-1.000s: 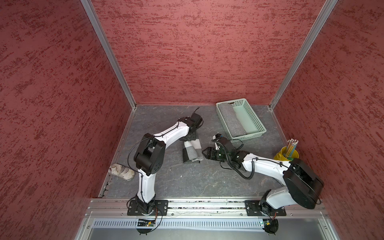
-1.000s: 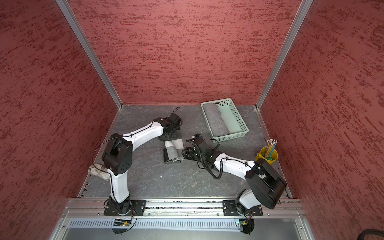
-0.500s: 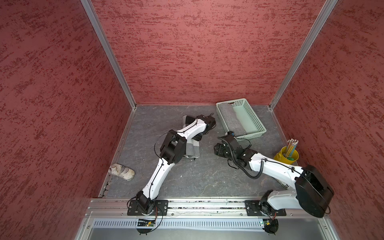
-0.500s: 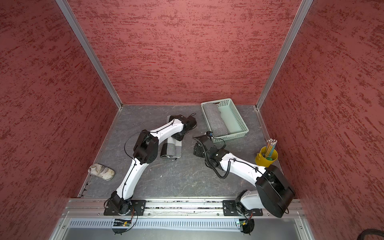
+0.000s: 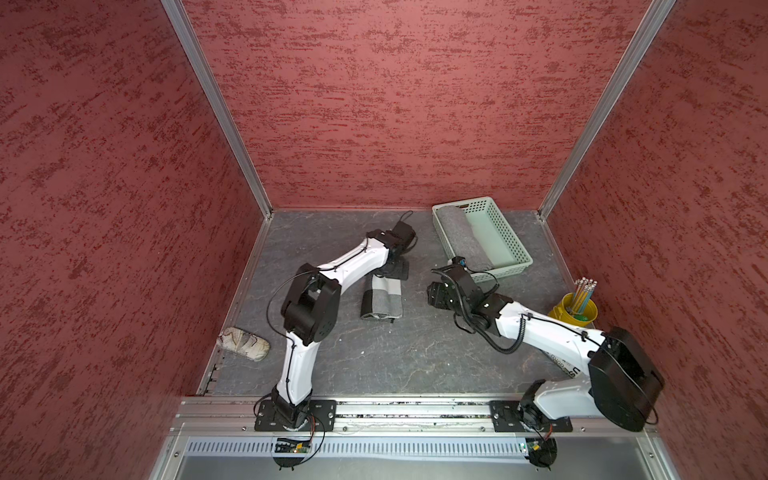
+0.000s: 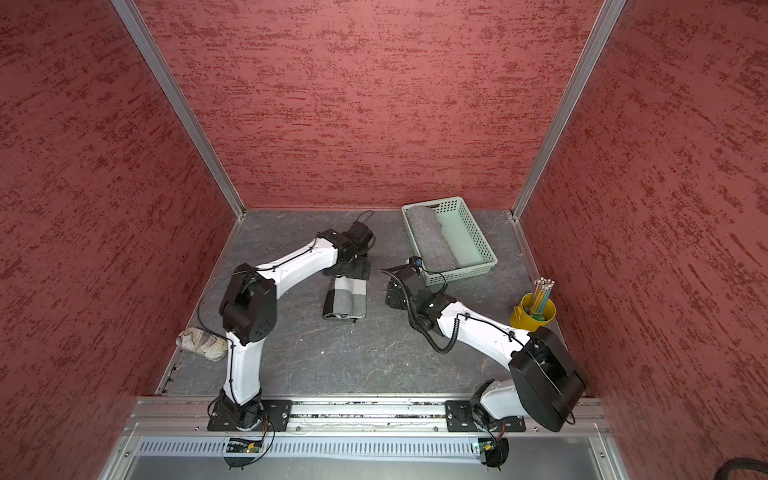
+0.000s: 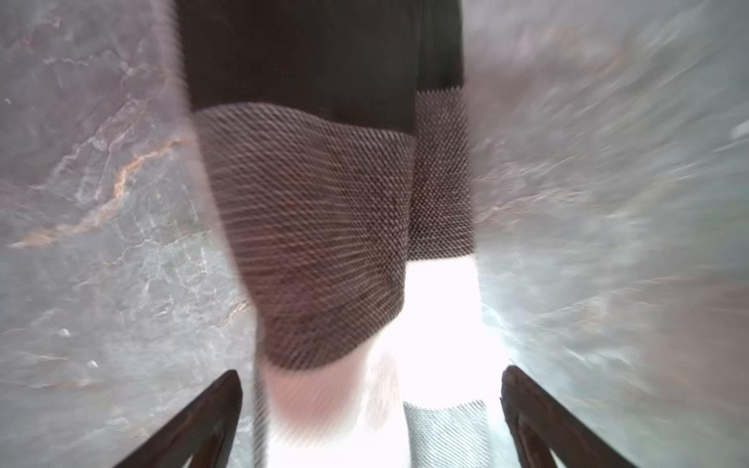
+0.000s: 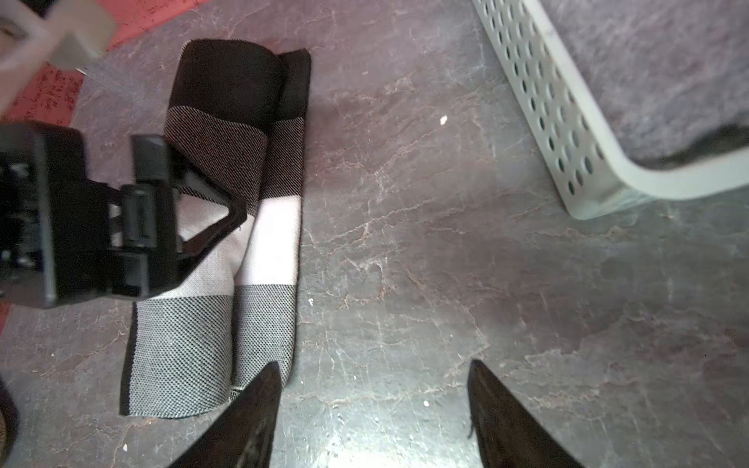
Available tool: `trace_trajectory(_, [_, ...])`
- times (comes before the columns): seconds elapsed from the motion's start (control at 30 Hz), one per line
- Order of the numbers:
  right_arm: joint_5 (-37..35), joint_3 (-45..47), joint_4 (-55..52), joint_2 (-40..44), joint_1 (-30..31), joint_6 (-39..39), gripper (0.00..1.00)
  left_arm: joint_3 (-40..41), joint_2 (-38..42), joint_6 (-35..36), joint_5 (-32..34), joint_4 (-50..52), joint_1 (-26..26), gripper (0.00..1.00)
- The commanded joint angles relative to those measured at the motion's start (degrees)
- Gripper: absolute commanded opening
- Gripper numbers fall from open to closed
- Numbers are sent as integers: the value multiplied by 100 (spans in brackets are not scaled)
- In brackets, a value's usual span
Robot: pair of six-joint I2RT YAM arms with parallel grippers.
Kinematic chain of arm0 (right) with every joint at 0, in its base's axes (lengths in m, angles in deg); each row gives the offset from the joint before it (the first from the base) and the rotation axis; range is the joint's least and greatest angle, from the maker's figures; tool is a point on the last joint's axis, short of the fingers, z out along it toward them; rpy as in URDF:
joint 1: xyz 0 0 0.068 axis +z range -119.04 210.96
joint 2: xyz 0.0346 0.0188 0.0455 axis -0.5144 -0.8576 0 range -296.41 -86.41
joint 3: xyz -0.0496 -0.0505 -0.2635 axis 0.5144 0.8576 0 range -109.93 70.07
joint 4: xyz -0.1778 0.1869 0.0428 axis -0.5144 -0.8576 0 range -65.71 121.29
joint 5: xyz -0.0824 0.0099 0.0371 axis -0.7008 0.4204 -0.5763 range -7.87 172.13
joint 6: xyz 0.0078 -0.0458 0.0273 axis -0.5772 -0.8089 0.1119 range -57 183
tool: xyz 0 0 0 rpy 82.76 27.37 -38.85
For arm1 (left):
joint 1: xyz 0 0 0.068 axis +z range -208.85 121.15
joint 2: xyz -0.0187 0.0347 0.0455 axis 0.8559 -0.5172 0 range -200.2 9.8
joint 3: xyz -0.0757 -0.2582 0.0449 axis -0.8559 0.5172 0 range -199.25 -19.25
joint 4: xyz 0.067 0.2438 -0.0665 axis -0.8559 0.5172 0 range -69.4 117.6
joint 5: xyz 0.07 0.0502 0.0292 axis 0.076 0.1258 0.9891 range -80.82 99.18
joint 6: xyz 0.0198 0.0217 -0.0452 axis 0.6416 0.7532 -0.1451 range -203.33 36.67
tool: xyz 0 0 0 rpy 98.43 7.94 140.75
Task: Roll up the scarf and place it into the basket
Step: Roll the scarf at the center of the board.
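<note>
Scarf [image 8: 263, 243] first: where is it, and which way does it run?

On the table [image 5: 395, 357] between the two arms, part rolled, outside the basket [image 5: 509, 235] (a grey roll [image 5: 462, 239] lies in there). Its long axis runs from the far wall toward the front rail, with the black band at the far end and pale grey at the near end. An unrolled flap lies flat along the side facing the basket.

Who is nearer?

The left gripper [image 7: 371, 370]. It hangs right over the scarf's middle with its jaws wide apart, one finger on each side of the scarf, clamping nothing. Its jaws lie across the long axis.

And the right gripper [image 8: 373, 368]?

Beside the near, pale end, on the basket side, with its jaws apart over bare table and holding nothing. Both fingertips are well clear of the scarf, raised above the table.

So what does the next move hinge on?

My guess is that the roll must turn sideways over that flap, toward the right arm. The left jaws stand square to it, but the basket lies on the right arm's side.
</note>
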Motion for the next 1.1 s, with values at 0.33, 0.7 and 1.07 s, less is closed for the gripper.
trace_trajectory(0.33, [-1655, -2965, -1233, -2047, 1229, -139, 74, 2548, 2427, -873, -449, -2117, 1304, 100])
trace_trajectory(0.7, [-1465, -5750, -2002, -4663, 1081, -577, 83, 4354, 3450, -1424, -737, -2895, 2369, 100])
trace_trajectory(1.07, [-212, -5941, -1606, -5342, 906, -1006, 38, 4442, 3252, -1479, -1155, -3209, 2428, 100])
